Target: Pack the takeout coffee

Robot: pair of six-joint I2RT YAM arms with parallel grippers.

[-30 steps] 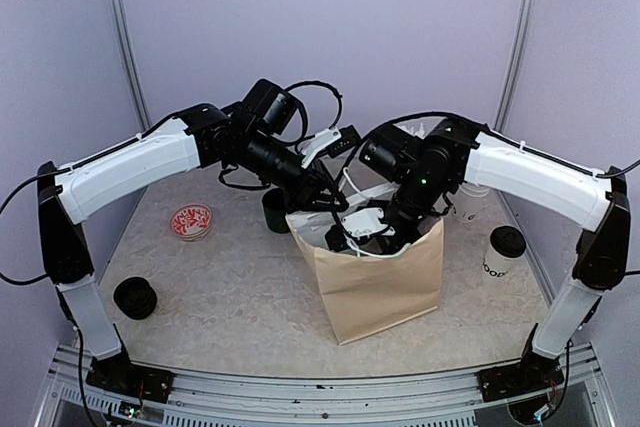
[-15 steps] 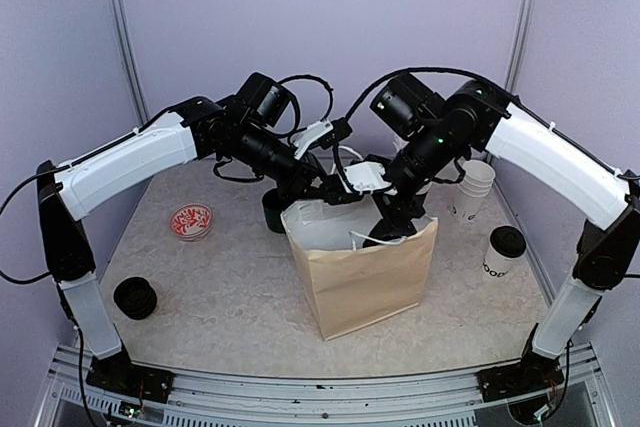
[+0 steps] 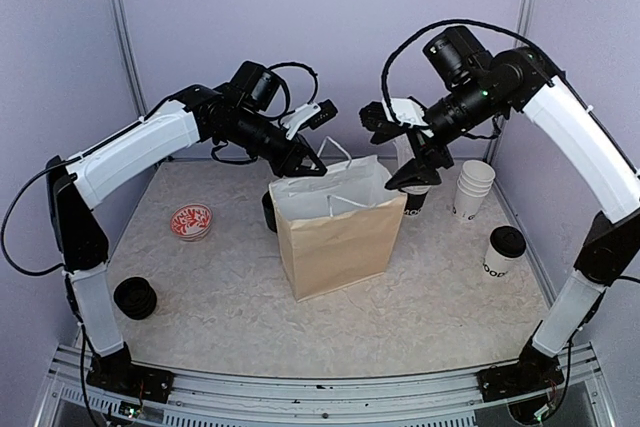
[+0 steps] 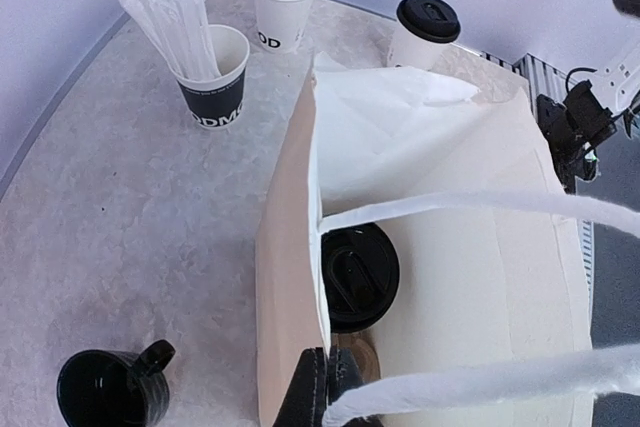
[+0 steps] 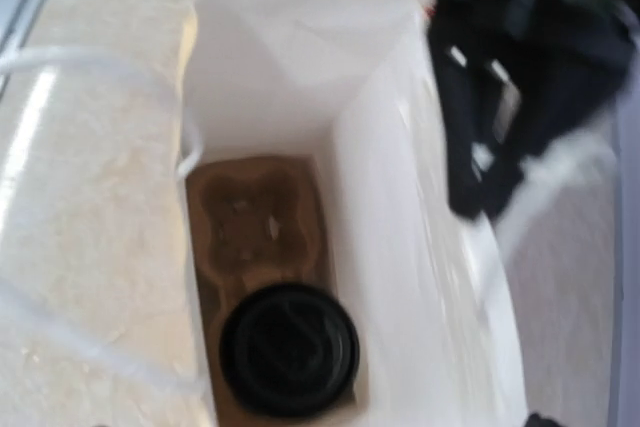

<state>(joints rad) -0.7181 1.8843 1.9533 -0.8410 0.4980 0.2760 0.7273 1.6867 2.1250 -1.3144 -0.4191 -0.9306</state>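
Clamping the rim of the paper bag (image 3: 335, 247) with the left end effector (image 4: 322, 389); hovering the right end effector (image 3: 405, 152), spread open, above the lidded coffee cup (image 4: 358, 275) inside.

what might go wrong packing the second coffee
The white handles crossing the brown paper bag mouth could snag the black-lidded white cup on the table on the way in. Only the left gripper pinches its rim, so it might tip. The right gripper hangs near the black cup of straws, which it could knock.
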